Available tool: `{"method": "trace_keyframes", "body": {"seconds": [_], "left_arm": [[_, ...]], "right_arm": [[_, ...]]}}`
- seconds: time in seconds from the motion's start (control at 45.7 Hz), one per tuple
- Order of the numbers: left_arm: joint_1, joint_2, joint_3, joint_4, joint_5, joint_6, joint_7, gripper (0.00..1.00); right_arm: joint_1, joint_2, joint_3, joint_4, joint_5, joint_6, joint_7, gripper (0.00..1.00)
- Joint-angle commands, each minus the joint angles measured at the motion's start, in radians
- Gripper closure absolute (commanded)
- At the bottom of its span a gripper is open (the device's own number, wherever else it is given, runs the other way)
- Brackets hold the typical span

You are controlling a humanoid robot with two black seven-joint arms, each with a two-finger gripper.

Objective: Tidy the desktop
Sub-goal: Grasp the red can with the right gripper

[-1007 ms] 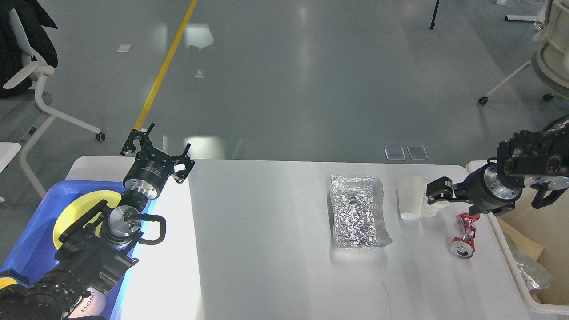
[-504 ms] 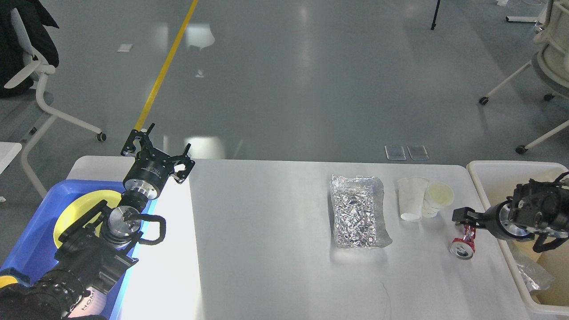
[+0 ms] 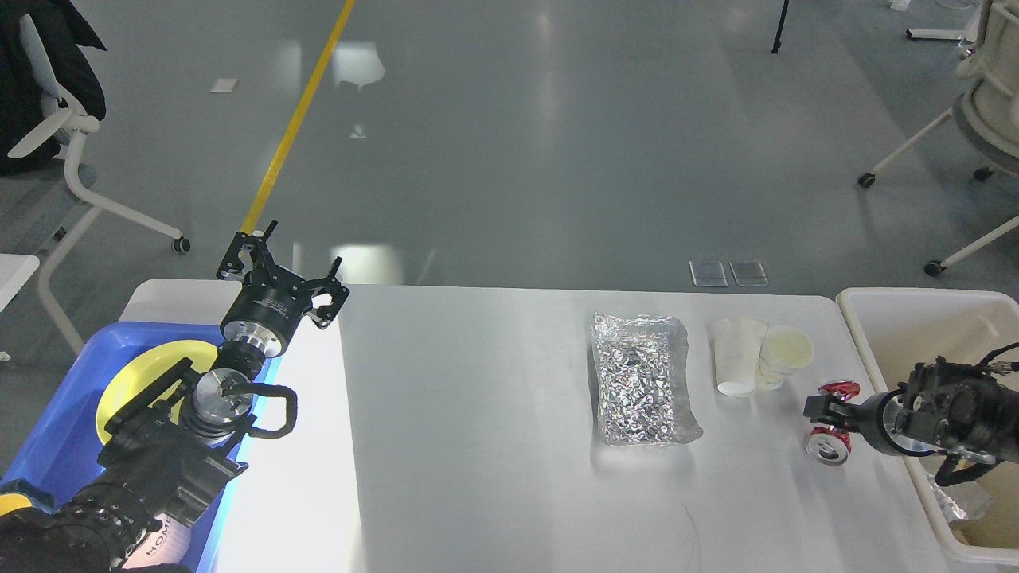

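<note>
**Head view: right gripper at the crushed can near the table's right edge**

Head view showed the desktop (image 3: 478, 414) filling the lower half of the frame, its far edge running across the middle. The left gripper (image 3: 280, 267) hung over the far left corner with its jaws spread wide and nothing between them. Below it a blue tray (image 3: 56, 446) holding a yellow plate (image 3: 139, 374) sat at the table's left edge. The right gripper (image 3: 824, 414) was low at the right edge, right against a crushed red can (image 3: 829, 442); whether its jaws were closed on the can I cannot tell. Two paper cups (image 3: 756, 358) lay touching each other near the far right corner, just beside a foil bag (image 3: 641, 390). A beige bin (image 3: 915, 318) stood off the right edge.
</note>
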Motion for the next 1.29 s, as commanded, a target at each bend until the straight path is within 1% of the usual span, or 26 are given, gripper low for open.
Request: {"method": "trace_keyframes", "body": {"seconds": [0.0,0.328,0.416,0.46,0.504,0.525,0.547,0.591,0.613,0.657,0.679,0.701,0.722,0.744,1.051,1.204,1.27], "left_arm": [[0.000,0.000,0.000,0.000,0.000,0.000,0.000,0.02],[0.000,0.000,-0.002,0.000,0.000,0.000,0.000,0.02],[0.000,0.000,-0.002,0.000,0.000,0.000,0.000,0.02],[0.000,0.000,0.000,0.000,0.000,0.000,0.000,0.02],[0.000,0.000,0.000,0.000,0.000,0.000,0.000,0.02],[0.000,0.000,0.000,0.000,0.000,0.000,0.000,0.02],[0.000,0.000,0.000,0.000,0.000,0.000,0.000,0.02],[0.000,0.000,-0.002,0.000,0.000,0.001,0.000,0.02],[0.000,0.000,0.000,0.000,0.000,0.001,0.000,0.02],[0.000,0.000,-0.002,0.000,0.000,0.000,0.000,0.02],[0.000,0.000,-0.002,0.000,0.000,0.001,0.000,0.02],[0.000,0.000,-0.002,0.000,0.000,0.000,0.000,0.02],[0.000,0.000,0.000,0.000,0.000,0.000,0.000,0.02],[0.000,0.000,0.000,0.000,0.000,0.000,0.002,0.02],[0.000,0.000,-0.002,0.000,0.000,0.000,0.000,0.02],[0.000,0.000,0.000,0.000,0.000,0.000,0.000,0.02],[0.000,0.000,-0.002,0.000,0.000,0.000,0.000,0.02]], "right_arm": [[-0.009,0.005,0.005,0.002,0.001,0.004,0.000,0.00],[-0.031,0.019,0.026,0.002,0.007,0.009,-0.002,0.01],[-0.037,0.019,0.028,0.002,0.007,0.006,0.000,0.03],[-0.038,0.019,0.028,0.001,0.007,0.006,0.000,0.08],[-0.038,0.019,0.028,0.001,0.007,0.004,0.001,0.16],[-0.038,0.019,0.028,0.001,0.007,0.004,0.001,0.24],[-0.037,0.019,0.028,0.002,0.007,0.006,0.001,0.38],[-0.037,0.019,0.026,0.001,0.007,0.009,0.003,0.50],[-0.037,0.019,0.026,0.002,0.006,0.010,0.001,0.54],[-0.037,0.019,0.026,0.005,0.006,0.012,0.003,0.58],[-0.035,0.017,0.025,0.007,0.006,0.017,0.003,0.62],[-0.035,0.017,0.025,0.008,0.006,0.018,0.004,0.69],[-0.035,0.016,0.025,0.008,0.006,0.018,0.006,0.79],[-0.035,0.016,0.023,0.010,0.006,0.020,0.014,1.00],[-0.021,-0.003,0.016,0.021,0.003,0.021,0.018,1.00],[0.006,-0.046,0.011,0.059,0.001,0.023,0.020,1.00],[0.046,-0.084,0.011,0.094,-0.005,0.044,0.020,1.00]]}}
